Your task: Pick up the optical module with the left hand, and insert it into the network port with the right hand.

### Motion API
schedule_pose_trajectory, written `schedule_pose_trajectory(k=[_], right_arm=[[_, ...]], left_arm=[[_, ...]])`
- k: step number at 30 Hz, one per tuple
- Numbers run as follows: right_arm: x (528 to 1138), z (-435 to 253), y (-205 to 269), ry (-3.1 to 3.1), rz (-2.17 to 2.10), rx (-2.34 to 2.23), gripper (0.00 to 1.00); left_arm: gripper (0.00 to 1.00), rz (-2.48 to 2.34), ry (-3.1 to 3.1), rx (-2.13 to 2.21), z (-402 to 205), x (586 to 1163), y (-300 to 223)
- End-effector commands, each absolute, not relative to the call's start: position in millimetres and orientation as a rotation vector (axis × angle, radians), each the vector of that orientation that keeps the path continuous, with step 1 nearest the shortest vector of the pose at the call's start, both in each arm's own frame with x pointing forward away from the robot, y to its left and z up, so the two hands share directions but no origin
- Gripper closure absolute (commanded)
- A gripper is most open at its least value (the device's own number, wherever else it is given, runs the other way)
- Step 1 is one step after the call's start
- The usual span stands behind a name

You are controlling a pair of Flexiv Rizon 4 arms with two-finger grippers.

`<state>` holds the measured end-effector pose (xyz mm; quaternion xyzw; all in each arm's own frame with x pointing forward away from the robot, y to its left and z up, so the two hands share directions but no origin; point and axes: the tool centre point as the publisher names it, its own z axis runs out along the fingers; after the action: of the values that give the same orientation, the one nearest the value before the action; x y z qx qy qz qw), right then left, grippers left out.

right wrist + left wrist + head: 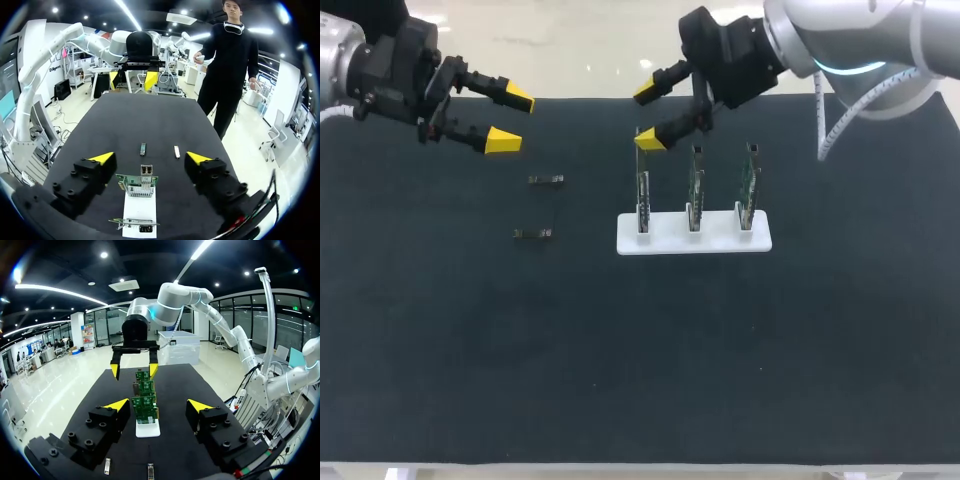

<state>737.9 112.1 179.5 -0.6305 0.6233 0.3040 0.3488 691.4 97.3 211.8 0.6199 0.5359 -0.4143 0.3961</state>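
Head view shows two optical modules lying flat on the desk's dark mat, well in from its left edge and toward the far side: the far optical module [546,180] and the near optical module [532,233], apart from each other and well apart from the white stand [693,240] near the desk's middle. Each looks like a slim, metal-cased bar, so it is probably light and rigid, with smooth sides that could slip under a weak pinch. Its connector end is likely the delicate part. The sensible hold seems to be across the two long narrow sides near the middle. That would leave one end bare for the other arm to take and push home. The left hand [510,120] hangs above the desk near its far-left corner, just beyond the modules, with its fingers spread wide, holding nothing and touching nothing. The right hand [648,115] is likewise spread and empty. It sits above the circuit boards [696,185] that stand upright in the stand, close to the leftmost one, but neither tip touches that board. Seen from the right wrist, the network port [146,170] is a small metal cage on the farthest board's upper edge, between and just ahead of that hand's fingers.
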Motion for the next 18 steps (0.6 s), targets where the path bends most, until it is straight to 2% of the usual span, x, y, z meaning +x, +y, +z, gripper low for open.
schedule_pose_trajectory(k=[1, 18], right_arm=[[736.2, 184.7, 112.6, 1.639, 0.783, -1.63, 1.0], [732.6, 179.3, 115.0, 1.692, 0.767, -1.622, 1.0]], left_arm=[[0.0, -1.049, 1.361, 1.573, 211.9, 692.2, 96.5], [0.0, -1.049, 1.361, 1.573, 211.9, 692.2, 96.5]])
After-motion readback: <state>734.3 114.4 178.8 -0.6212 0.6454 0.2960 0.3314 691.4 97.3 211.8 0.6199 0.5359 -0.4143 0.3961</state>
